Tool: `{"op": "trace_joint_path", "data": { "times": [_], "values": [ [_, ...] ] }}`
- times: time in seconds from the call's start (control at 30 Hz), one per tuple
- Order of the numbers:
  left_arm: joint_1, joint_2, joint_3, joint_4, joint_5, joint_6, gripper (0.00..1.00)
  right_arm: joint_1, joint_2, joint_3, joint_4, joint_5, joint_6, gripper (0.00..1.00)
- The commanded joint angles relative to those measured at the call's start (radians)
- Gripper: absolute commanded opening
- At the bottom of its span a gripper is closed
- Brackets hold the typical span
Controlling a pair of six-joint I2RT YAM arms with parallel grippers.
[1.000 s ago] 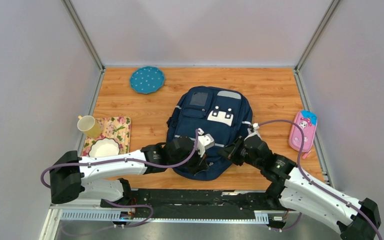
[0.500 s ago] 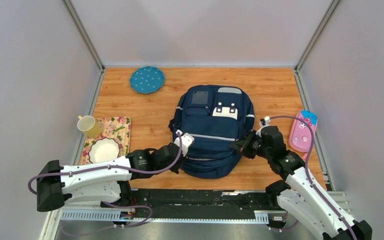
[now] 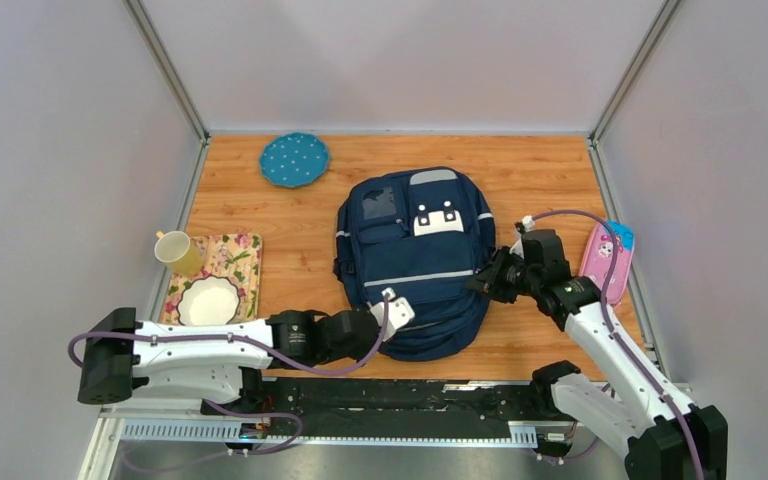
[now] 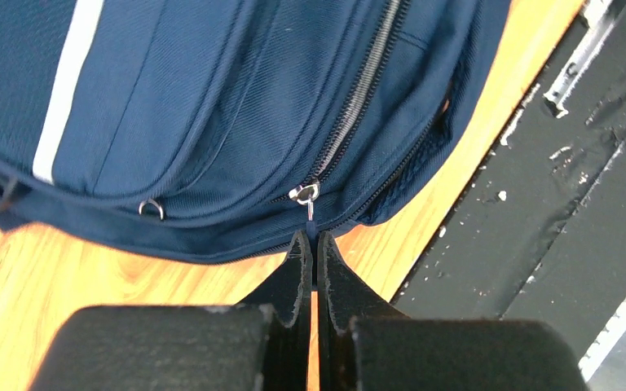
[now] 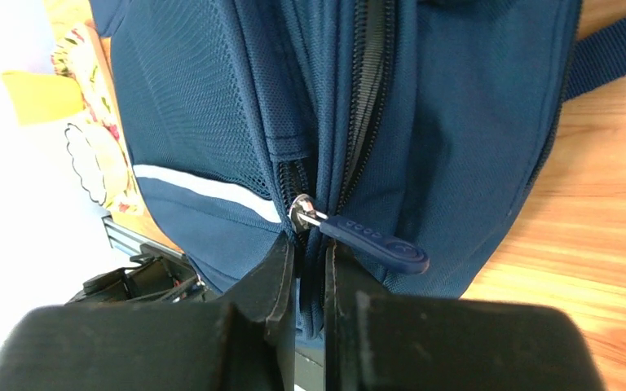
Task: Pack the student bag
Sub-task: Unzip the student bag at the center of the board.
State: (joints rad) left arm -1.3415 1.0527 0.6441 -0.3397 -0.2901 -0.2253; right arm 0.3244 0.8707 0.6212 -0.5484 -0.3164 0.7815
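On the counter [image 3: 290, 215], the left fingers [image 4: 297, 269] pinch the navy backpack [image 3: 415, 265] by its zipper pull [image 4: 305, 195]; the right fingers [image 5: 273, 277] clamp its side seam.

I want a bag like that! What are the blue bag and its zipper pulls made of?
The bag looks like matte woven fabric; fine weave lines show. The silver zipper pull seems metal, since it glints. The blue zipper tab is probably rubber or plastic: smooth, with raised dots.
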Motion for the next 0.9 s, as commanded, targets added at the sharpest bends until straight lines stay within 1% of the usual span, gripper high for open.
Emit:
{"op": "trace_joint_path", "data": {
  "times": [0.0,0.07,0.1,0.17,0.2,0.23,0.27,0.3,0.37,0.47,0.63,0.73,0.77,0.87],
  "values": [
    [-0.073,0.052,0.054,0.018,0.120,0.044,0.00,-0.053,0.060,0.078,0.131,0.093,-0.067,0.00],
    [-0.074,0.079,0.058,0.002,0.071,0.035,0.00,-0.068,0.077,0.084,0.133,0.077,-0.083,0.00],
    [-0.073,0.082,0.061,-0.030,0.010,0.038,0.00,-0.071,0.082,0.084,0.134,0.074,-0.094,0.00],
    [-0.071,0.076,0.058,-0.065,-0.068,0.046,0.00,-0.088,0.085,0.080,0.128,0.073,-0.116,0.00],
    [-0.062,0.069,0.051,-0.091,-0.140,0.053,0.00,-0.091,0.085,0.078,0.124,0.071,-0.123,0.00],
    [-0.045,0.041,0.022,-0.096,-0.145,0.060,0.00,-0.100,0.083,0.077,0.117,0.069,-0.129,0.00],
    [0.014,0.024,0.008,-0.102,-0.132,0.063,0.00,-0.104,0.083,0.077,0.116,0.065,-0.140,0.00],
    [0.039,0.011,-0.009,-0.111,-0.109,0.070,0.00,-0.108,0.086,0.077,0.111,0.063,-0.145,0.00],
    [0.096,-0.034,-0.058,-0.120,-0.110,0.083,0.00,-0.116,0.088,0.077,0.104,0.056,-0.154,0.00],
    [0.125,-0.075,-0.109,-0.143,-0.139,0.095,0.00,-0.122,0.100,0.080,0.102,0.045,-0.166,0.00],
    [0.189,-0.106,-0.152,-0.111,-0.213,0.103,0.00,-0.123,0.126,0.083,0.119,0.016,-0.166,0.00],
    [0.225,-0.103,-0.152,-0.041,-0.270,0.119,0.00,-0.124,0.146,0.087,0.117,-0.013,-0.177,0.00],
    [0.237,-0.099,-0.149,-0.027,-0.324,0.113,0.00,-0.123,0.149,0.087,0.114,-0.022,-0.180,0.00],
    [0.284,-0.060,-0.109,-0.024,-0.409,0.061,0.00,-0.123,0.156,0.083,0.113,-0.036,-0.186,0.00]
  ]
}}
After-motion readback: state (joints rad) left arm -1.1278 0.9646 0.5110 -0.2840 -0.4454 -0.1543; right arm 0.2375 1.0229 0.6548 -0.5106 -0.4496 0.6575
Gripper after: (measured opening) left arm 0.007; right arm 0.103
